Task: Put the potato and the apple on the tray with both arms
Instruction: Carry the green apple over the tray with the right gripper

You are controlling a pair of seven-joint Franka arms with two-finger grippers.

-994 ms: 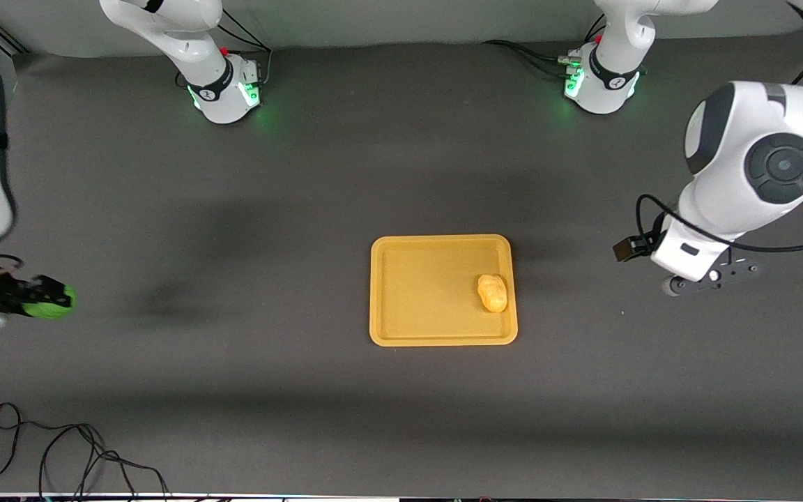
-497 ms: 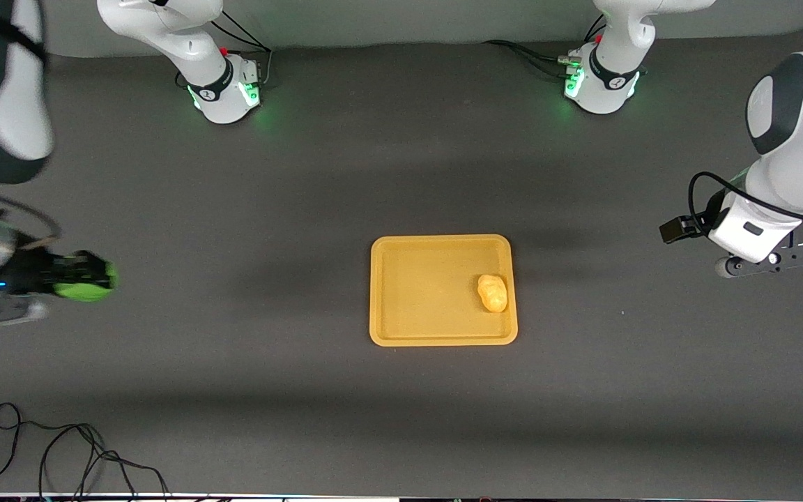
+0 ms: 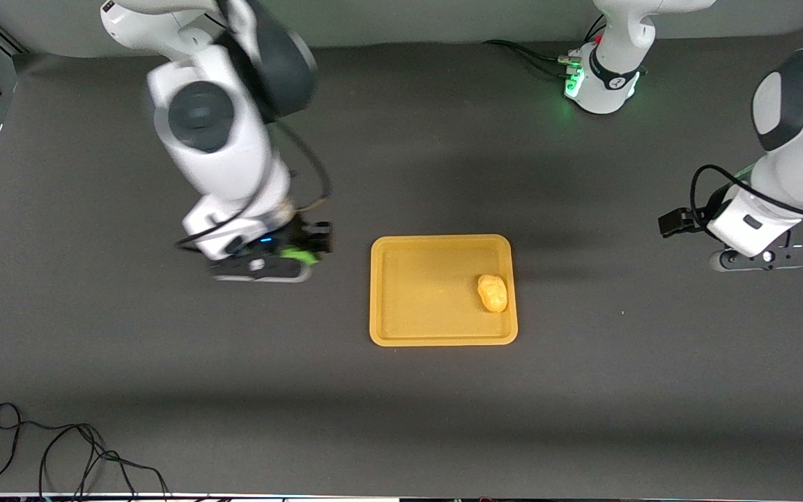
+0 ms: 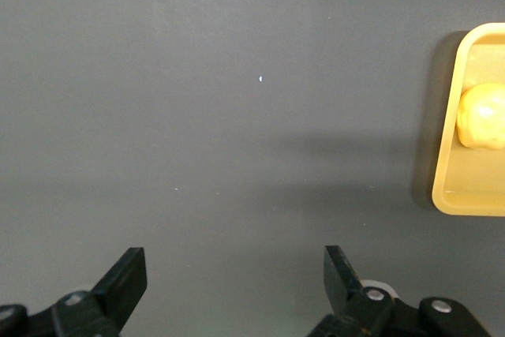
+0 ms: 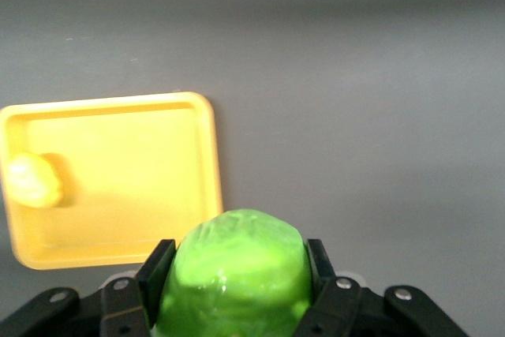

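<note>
Right gripper (image 3: 307,252), clenched on apple (image 5: 237,270), now beside tray (image 3: 387,335); left gripper (image 4: 233,293) released over dark table (image 3: 401,418).

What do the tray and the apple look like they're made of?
Tray: likely moulded plastic, an even yellow-orange, matte, with rounded corners and a low rim. Apple: vivid green, faintly wrinkled sheen; it may be a plastic or wrapped replica, though a real fruit can't be ruled out.

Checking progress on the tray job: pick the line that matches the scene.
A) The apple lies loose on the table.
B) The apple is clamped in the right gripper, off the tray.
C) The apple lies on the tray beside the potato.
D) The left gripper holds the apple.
B: the right gripper is shut on the apple over the table beside the tray, which holds only the potato; the left gripper is open and empty.
</note>
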